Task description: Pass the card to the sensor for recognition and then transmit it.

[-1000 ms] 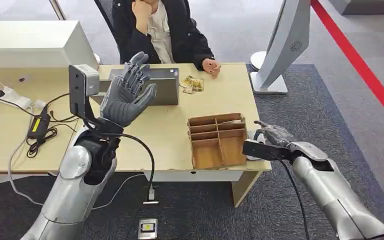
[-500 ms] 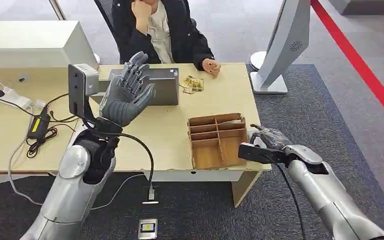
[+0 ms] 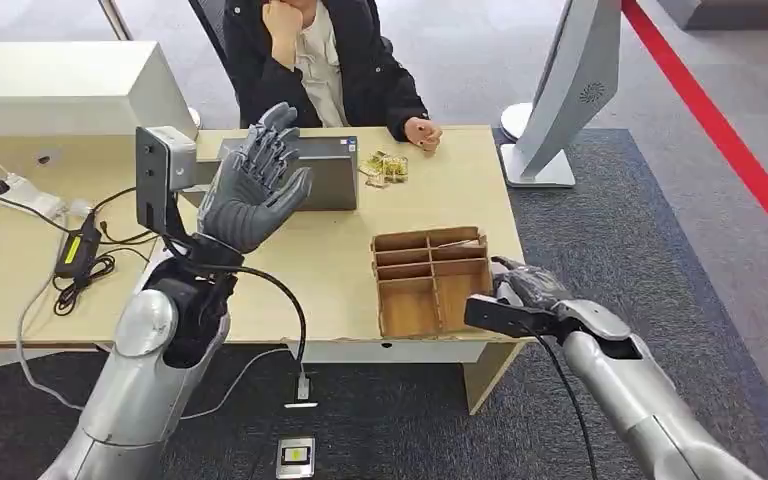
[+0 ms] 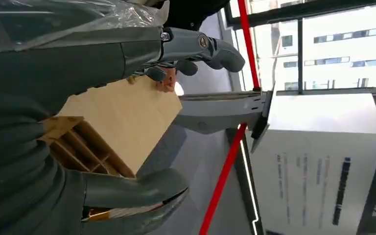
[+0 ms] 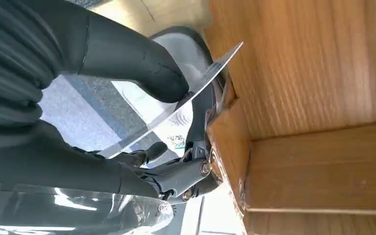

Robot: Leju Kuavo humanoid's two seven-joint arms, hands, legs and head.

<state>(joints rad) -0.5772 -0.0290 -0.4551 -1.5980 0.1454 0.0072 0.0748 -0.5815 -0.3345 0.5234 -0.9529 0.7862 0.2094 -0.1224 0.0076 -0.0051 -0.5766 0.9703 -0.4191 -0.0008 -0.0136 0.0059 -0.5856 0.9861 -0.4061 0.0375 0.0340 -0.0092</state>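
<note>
My right hand hangs at the table's right front corner, against the right wall of the wooden divided box. In the right wrist view it pinches a white card between thumb and fingers, tilted beside the box wall. Under the card lies a dark-rimmed white pad with a wave mark. My left hand is raised above the table with its fingers spread and nothing in it; its fingers stand apart in the left wrist view.
A person sits across the table, one hand resting by some gold items. A grey device stands behind my left hand. Cables and a power brick lie at the left. A large grey stand rises at the right.
My right hand has moved left and nearer along the box's right side, and the box has shifted slightly left. My left hand has stayed raised.
</note>
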